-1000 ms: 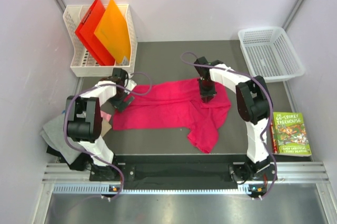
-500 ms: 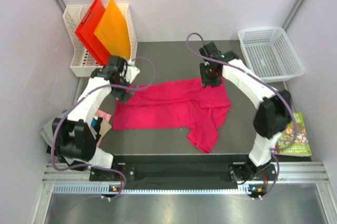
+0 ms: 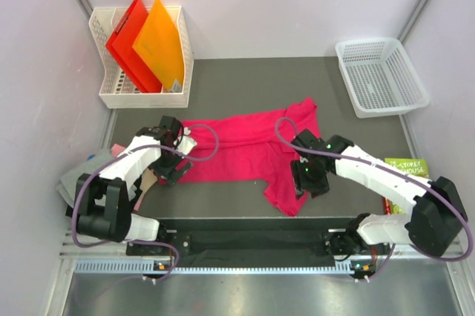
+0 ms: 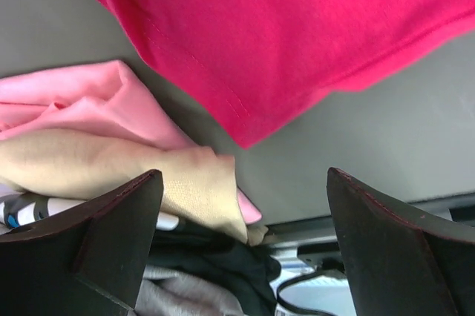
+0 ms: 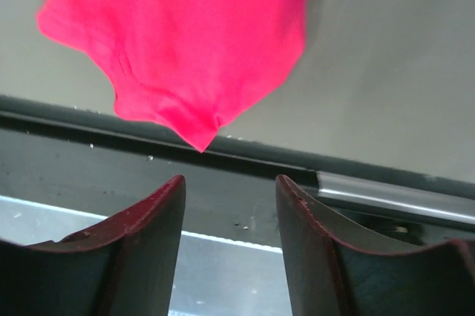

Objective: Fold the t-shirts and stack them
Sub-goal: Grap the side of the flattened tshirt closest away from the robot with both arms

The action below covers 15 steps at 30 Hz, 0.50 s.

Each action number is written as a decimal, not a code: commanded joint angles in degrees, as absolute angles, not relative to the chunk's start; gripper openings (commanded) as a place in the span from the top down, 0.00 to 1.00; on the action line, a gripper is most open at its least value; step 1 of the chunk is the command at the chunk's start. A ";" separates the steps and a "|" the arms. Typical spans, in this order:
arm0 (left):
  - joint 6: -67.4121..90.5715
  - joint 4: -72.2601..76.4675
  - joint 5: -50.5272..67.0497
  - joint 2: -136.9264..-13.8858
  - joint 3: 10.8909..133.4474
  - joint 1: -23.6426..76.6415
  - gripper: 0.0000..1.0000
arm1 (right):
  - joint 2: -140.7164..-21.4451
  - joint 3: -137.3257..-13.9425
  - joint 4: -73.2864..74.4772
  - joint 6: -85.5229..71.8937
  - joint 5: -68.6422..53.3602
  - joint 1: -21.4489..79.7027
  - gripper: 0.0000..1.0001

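The big magenta t-shirt (image 3: pixel 237 149) lies spread across the mat, one part trailing toward the near edge (image 3: pixel 286 196). My left gripper (image 3: pixel 170 170) hovers at its lower left corner, jaws wide open and empty (image 4: pixel 243 175). Beside that corner (image 4: pixel 245 119) lie folded pale pink (image 4: pixel 82 97), tan (image 4: pixel 111 164) and grey (image 4: pixel 178 294) shirts, the stack (image 3: pixel 82 182) at the table's left edge. My right gripper (image 3: pixel 307 179) is open over the trailing part, holding nothing (image 5: pixel 229 181). The shirt's tip (image 5: pixel 197 134) sits just beyond its fingers.
A white file rack (image 3: pixel 104 93) with red and orange folders (image 3: pixel 145 45) stands back left. A white mesh basket (image 3: pixel 381 75) is back right. A green book (image 3: pixel 407 168) lies on the right, partly under my right arm. A black rail (image 5: pixel 111 175) runs along the near edge.
Both arms swung from the shirt's far edge toward the near side. The right gripper opened and let go of the shirt's upper right corner, which now lies farther back.
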<state>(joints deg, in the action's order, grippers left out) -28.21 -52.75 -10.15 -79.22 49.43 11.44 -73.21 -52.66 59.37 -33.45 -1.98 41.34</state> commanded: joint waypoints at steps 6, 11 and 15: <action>-26.46 -41.75 -11.78 -81.38 47.99 11.43 0.04 | -70.05 -43.07 46.33 -42.27 -6.77 45.26 0.47; -25.66 -40.87 -11.60 -82.97 47.64 11.43 0.05 | -73.11 -40.52 42.28 -43.06 -6.33 46.93 0.48; -25.23 -41.22 -10.99 -83.67 47.72 11.43 0.05 | -74.79 -39.81 39.21 -44.56 -5.89 47.99 0.49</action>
<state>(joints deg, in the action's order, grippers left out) -26.57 -42.85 -11.38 -83.13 48.18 11.44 -73.36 -40.36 44.77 -42.15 -6.15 46.30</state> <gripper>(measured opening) 0.950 0.520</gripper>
